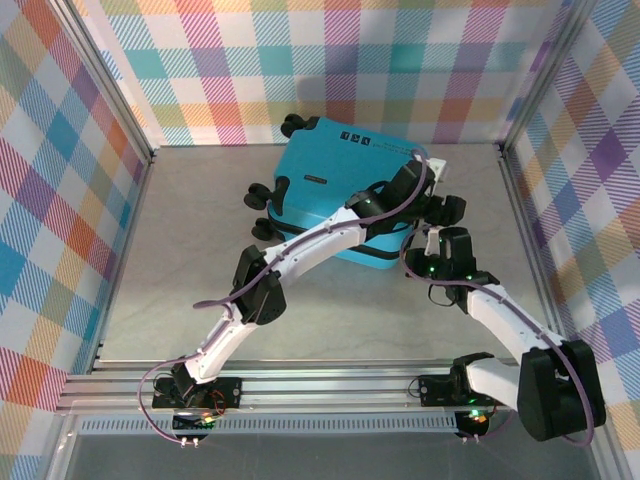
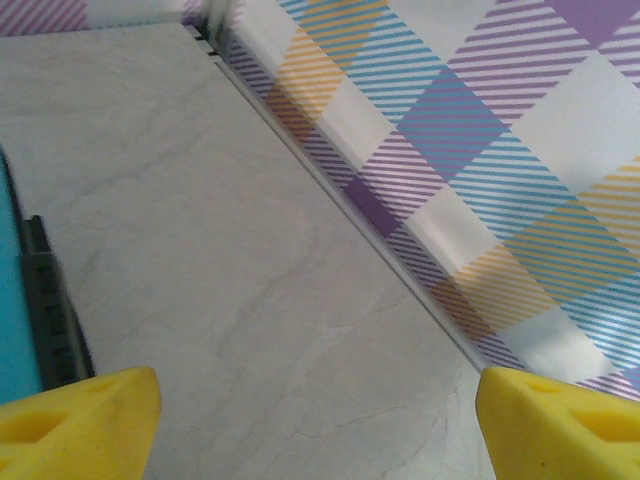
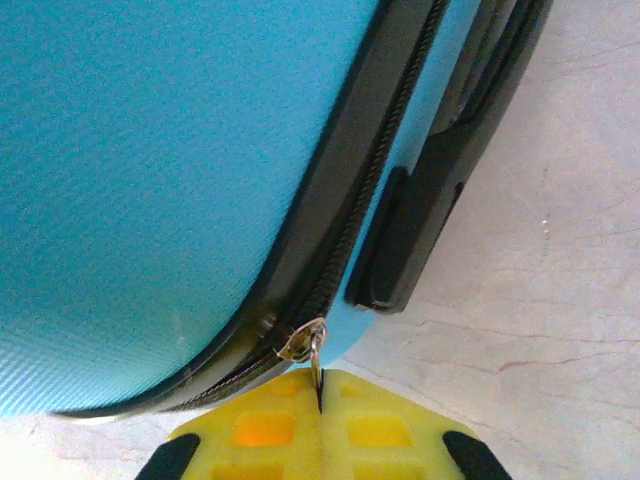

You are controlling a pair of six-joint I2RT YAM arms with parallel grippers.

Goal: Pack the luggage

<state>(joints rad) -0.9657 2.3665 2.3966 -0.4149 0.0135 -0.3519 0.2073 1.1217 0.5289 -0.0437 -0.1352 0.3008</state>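
The grey marbled table [image 1: 200, 300] is boxed in by plaid-patterned walls [image 1: 60, 200] on the left, far and right sides, with an aluminium rail [image 1: 320, 385] along its near edge. The small turquoise hard-shell suitcase [image 1: 330, 170] lies closed and flat at the far middle of the table, a little right of centre. Its far corner is near the far wall. The widest bare stretch of table is to the left of the suitcase and on its near side. A narrower bare strip runs between its right end and the right wall. The suitcase's long axis runs roughly left to right, skewed slightly, and its black wheels [image 1: 262, 192] point left. The left arm reaches across the shell, and the left end effector [image 2: 320, 420] hangs past the far right corner. Its yellow fingertips [image 2: 90, 420] are spread wide with nothing but bare table between them, and the suitcase's black edge trim [image 2: 50, 310] is at the left of that view. The right end effector [image 3: 320, 390] sits at the near right corner. Its yellow pads [image 3: 260, 425] are pressed together and pinch the small silver zipper pull [image 3: 305, 345], which hangs from the black zipper track [image 3: 360, 200] beside a black moulded handle [image 3: 430, 200].
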